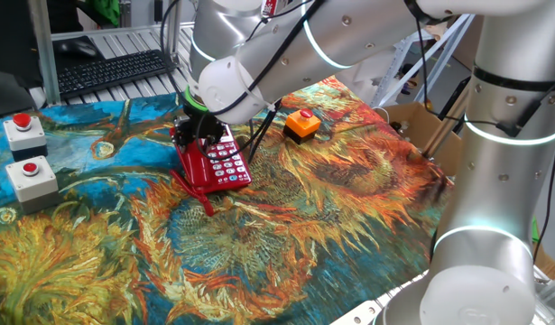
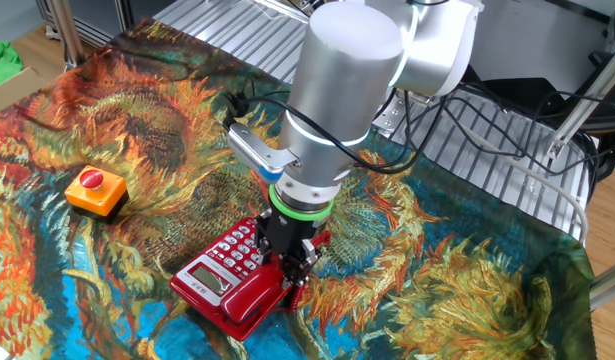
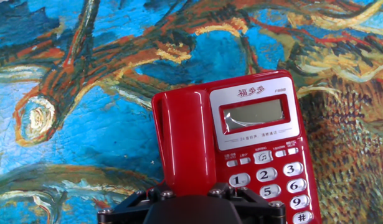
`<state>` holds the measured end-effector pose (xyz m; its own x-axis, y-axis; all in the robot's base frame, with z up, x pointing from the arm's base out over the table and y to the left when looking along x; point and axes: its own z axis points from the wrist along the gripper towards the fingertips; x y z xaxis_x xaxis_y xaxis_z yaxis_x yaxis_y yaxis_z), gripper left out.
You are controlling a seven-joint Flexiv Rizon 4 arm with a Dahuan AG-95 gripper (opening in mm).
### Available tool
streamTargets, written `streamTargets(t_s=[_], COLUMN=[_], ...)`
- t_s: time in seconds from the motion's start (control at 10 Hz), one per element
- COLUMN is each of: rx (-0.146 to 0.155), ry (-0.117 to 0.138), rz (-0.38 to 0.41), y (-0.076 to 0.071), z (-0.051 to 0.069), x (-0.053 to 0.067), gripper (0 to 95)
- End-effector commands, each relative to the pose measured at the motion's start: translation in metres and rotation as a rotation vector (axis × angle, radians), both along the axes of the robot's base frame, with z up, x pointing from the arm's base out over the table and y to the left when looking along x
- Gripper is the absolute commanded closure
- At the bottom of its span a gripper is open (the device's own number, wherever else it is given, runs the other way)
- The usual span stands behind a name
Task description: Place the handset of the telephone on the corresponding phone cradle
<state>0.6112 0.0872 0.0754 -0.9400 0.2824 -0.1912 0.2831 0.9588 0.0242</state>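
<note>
The black two-finger gripper is holding the slim glossy red plastic handset down in the long recessed red phone cradle of the red plastic desk telephone, and I judge that letting go and lifting straight up is what's coming next.

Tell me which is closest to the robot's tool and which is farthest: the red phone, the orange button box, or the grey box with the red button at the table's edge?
In one fixed view, from the tool:
1. The telephone, right under it.
2. The orange button box, off to the picture's right.
3. The grey box, far on the picture's left edge.
</note>
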Motion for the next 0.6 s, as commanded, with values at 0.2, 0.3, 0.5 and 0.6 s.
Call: streamTargets(t_s=[0.2,0.3,0.5,0.6], rx=[-0.004,-0.007,-0.006,-0.007], ry=[0.001,0.002,0.002,0.002], rz=[0.041,0.057,0.061,0.063], y=[0.0016,0.0019,0.002,0.002], z=[-0.0001,-0.0002,-0.0004,-0.0016], x=[0.0001,0.0,0.0,0.0], gripper=[57.0,76.0,76.0,76.0])
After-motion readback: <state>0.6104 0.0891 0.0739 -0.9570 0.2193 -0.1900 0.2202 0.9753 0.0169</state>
